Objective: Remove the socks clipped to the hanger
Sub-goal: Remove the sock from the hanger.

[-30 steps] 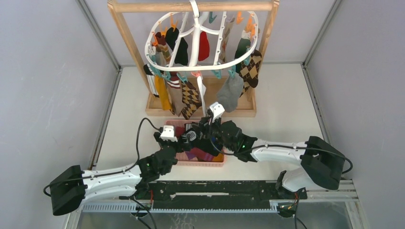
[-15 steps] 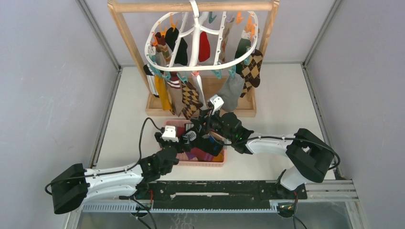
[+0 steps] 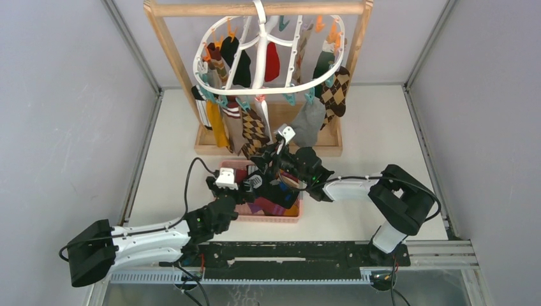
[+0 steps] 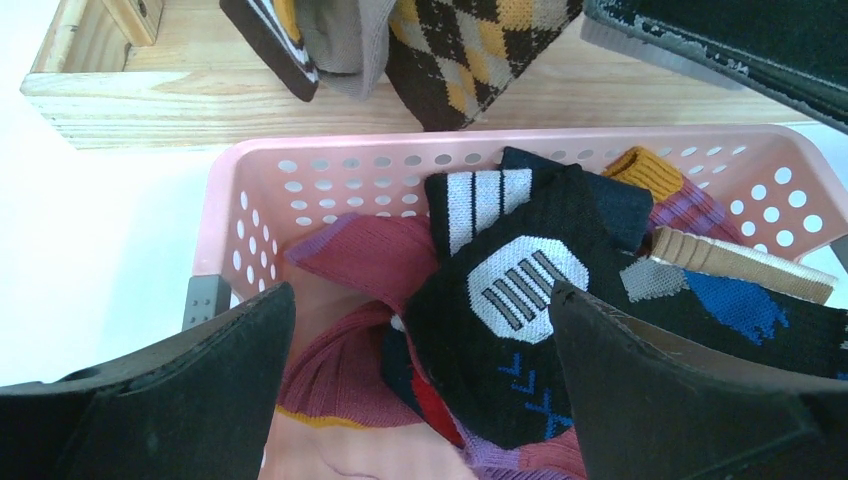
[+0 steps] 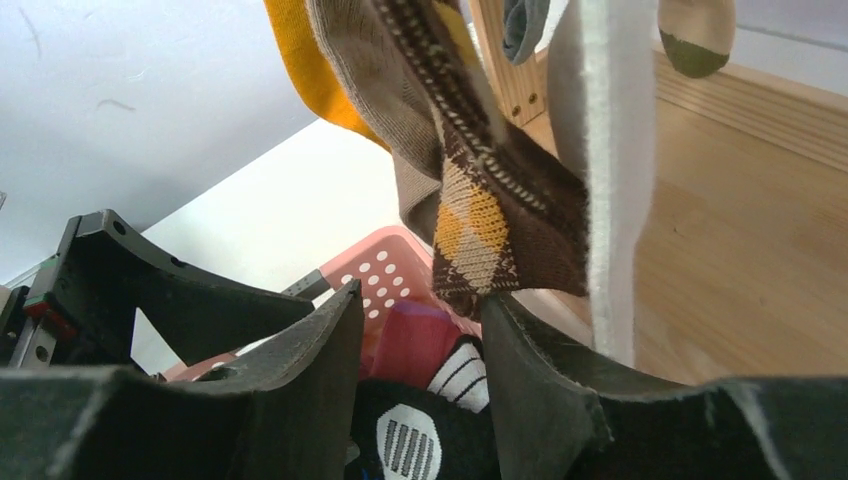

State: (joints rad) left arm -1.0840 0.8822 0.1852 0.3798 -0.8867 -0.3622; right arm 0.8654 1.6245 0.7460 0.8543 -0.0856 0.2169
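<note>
Brown argyle sock (image 5: 490,215) hangs clipped to hanger (image 3: 258,64), its toe at the tips of the spread right hand (image 5: 420,300). Soft, light, stretchy: pinch the toe, pull down. Left hand (image 4: 420,290) spread over basket (image 4: 300,170).

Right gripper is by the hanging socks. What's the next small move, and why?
Probably ease the right gripper up and forward until its open jaws straddle the toe of the brown argyle sock, then close. The right wrist view shows that toe hanging just above the gap, ungripped, clipped on the hanger.
</note>
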